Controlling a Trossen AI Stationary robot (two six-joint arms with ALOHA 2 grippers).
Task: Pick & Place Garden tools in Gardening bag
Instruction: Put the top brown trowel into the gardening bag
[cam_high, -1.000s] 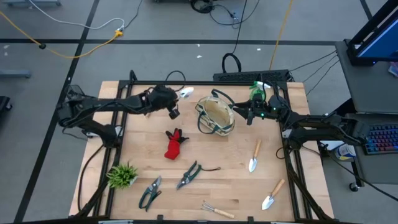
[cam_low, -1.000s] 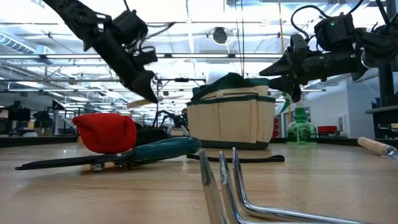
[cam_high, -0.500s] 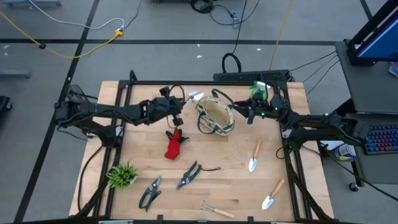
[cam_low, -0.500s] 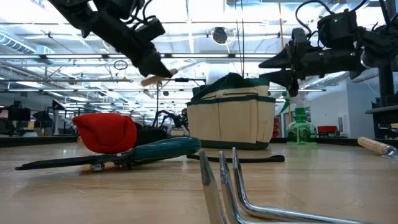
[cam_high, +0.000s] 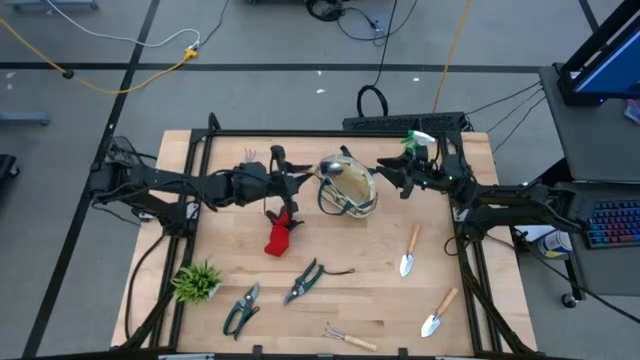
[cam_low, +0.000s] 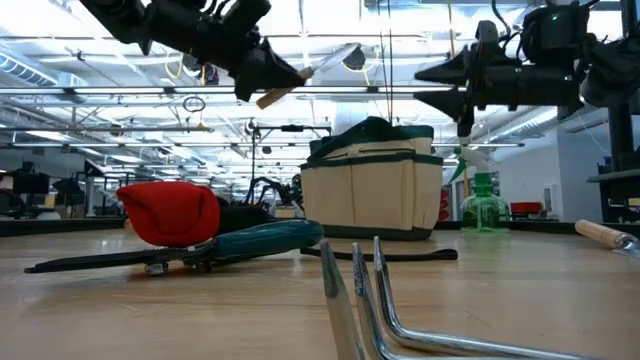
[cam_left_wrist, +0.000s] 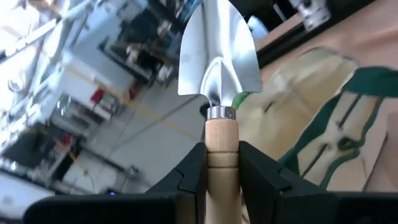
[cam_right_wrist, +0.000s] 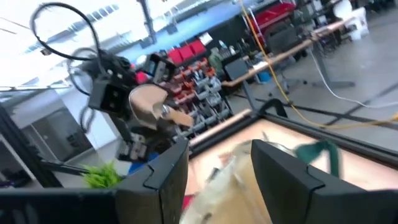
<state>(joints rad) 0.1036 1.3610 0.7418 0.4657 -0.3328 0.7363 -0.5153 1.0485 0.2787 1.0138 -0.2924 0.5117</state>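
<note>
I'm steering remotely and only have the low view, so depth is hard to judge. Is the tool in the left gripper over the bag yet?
Observer: In the high view the left gripper sits just left of the gardening bag, and the trowel blade reaches over the bag's rim.
Operator: Is the grip on the handle secure?
Observer: The left wrist view shows both fingers clamped on the wooden handle just below the blade.
Operator: Where's the right arm?
Observer: The right gripper hangs open at the bag's right side, holding nothing.
</note>
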